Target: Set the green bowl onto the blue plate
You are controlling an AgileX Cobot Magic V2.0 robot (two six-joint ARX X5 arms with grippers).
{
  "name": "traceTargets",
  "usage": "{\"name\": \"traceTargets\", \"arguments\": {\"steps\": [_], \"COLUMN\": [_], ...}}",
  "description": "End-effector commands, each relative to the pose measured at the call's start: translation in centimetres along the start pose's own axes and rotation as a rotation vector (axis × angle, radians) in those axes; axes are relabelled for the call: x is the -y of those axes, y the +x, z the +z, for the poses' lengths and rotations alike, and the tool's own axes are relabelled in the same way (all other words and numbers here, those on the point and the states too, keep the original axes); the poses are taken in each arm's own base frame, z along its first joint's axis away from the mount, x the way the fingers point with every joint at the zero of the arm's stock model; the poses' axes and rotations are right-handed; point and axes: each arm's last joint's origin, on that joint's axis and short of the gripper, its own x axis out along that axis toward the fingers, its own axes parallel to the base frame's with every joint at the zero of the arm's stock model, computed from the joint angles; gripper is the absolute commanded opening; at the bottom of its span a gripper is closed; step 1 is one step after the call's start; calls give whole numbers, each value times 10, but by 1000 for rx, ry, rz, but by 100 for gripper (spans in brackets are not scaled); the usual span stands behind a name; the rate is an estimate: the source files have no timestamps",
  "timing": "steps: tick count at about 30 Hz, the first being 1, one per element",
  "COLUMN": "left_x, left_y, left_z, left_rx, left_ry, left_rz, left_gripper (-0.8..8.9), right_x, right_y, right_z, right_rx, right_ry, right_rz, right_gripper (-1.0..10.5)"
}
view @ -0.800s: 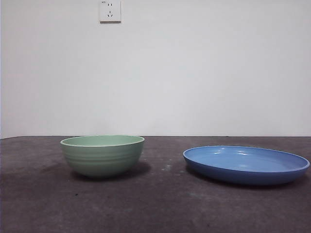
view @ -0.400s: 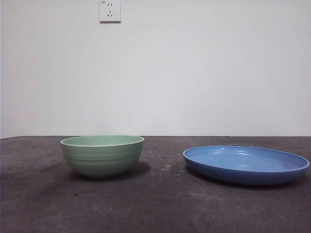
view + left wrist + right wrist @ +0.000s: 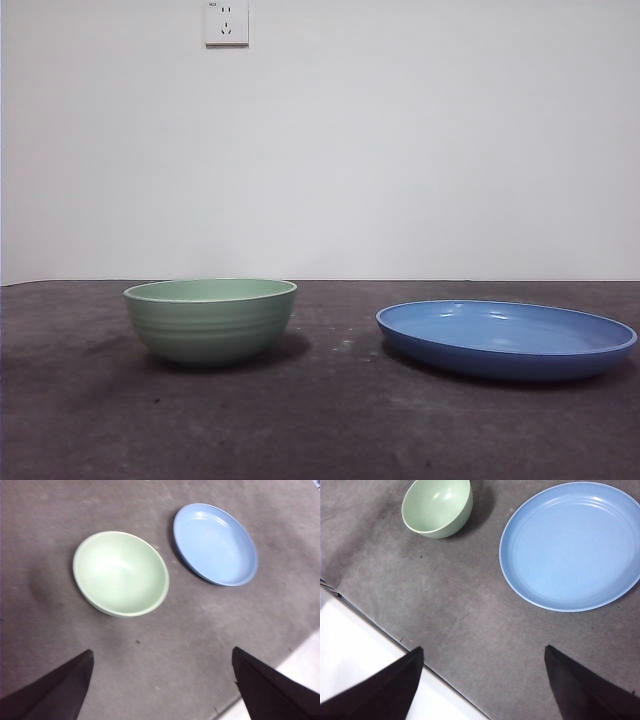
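Dark grey mat [image 3: 330, 420] with a rough, felt-like grain, spread under a plain white wall [image 3: 400, 150]; white power socket [image 3: 227, 22] high on that wall. White table edge [image 3: 355, 645] showing past the mat's border in the right wrist view.

Green bowl [image 3: 210, 320] standing upright on the mat, mouth facing straight up, bare inside. Round, so no long axis to speak of. Glossy pale mint, with faint level ridges ringing the outside and a smooth inside [image 3: 121, 573]. Narrower and taller than its neighbour.

Blue plate [image 3: 506, 339] lying flat on the mat, hollow side up, likewise round and without a long axis. Wide, shallow, glossy medium blue, with a raised rim and faint rings inside [image 3: 570, 545]. Set beside the bowl, apart from it, with bare mat between; nothing resting on it.

Left gripper [image 3: 162, 685] held above the mat near the bowl, jaws spread wide, gripping nothing. Right gripper [image 3: 482, 682] held above the mat near the plate and the mat's edge, jaws likewise spread wide and holding nothing. Neither visible in the front view.
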Motion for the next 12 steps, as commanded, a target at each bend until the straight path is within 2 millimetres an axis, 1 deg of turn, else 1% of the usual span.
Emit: {"name": "traceTargets", "arguments": {"steps": [1, 4, 7, 9, 12], "left_x": [2, 1, 0, -2, -6], "left_y": [-1, 5, 16, 26, 47], "left_z": [14, 28, 44, 54, 68], "left_rx": [14, -3, -31, -57, -111], "left_ry": [5, 9, 12, 15, 19], "left_rz": [27, 51, 56, 79, 129], "left_gripper": [446, 446, 441, 437, 437], "right_x": [-2, -2, -2, -2, -2], "right_y": [-3, -3, -3, -3, -3], "right_z": [4, 4, 4, 4, 4], "right_rx": [18, 19, 19, 19, 19], "right_ry": [-19, -20, -20, -20, -20], "right_rz": [3, 3, 3, 3, 3], "right_gripper": [388, 388, 388, 388, 388]}}
